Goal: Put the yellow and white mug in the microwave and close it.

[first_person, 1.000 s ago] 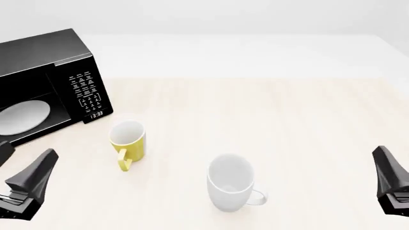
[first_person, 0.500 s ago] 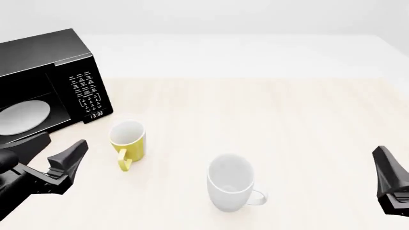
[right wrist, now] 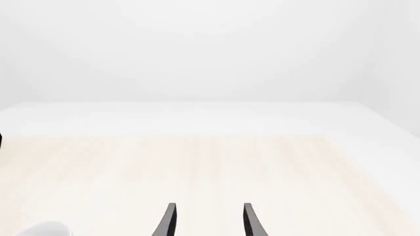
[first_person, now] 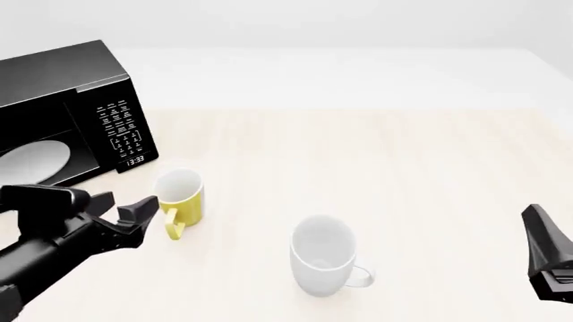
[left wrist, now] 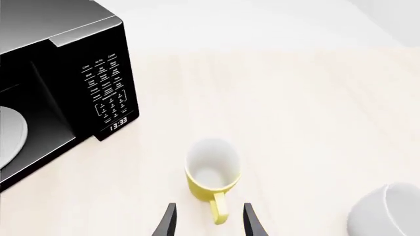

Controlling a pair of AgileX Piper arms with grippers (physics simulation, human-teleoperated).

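Note:
The yellow and white mug [first_person: 179, 196] stands upright on the table just right of the microwave [first_person: 85, 100], with its handle [first_person: 173, 225] pointing toward my side. The microwave's cavity stands open, showing the white turntable plate [first_person: 34, 164]; its door is out of view. My left gripper [first_person: 127, 204] is open just left of the mug, close to its handle. In the left wrist view the mug [left wrist: 211, 167] sits just ahead of the open gripper [left wrist: 208, 219], with its handle [left wrist: 220, 212] between the fingertips. My right gripper [first_person: 537, 225] is open and empty at the near right; it also shows in the right wrist view [right wrist: 208, 219].
A larger all-white mug [first_person: 323, 256] stands near the table's front middle, its handle to the right, and shows at the edge of the left wrist view [left wrist: 387, 211]. The keypad and display [first_person: 125, 134] face the mugs.
My left arm has moved forward and to the right, bringing its open gripper up beside the yellow mug's handle. The right arm and both mugs have not moved.

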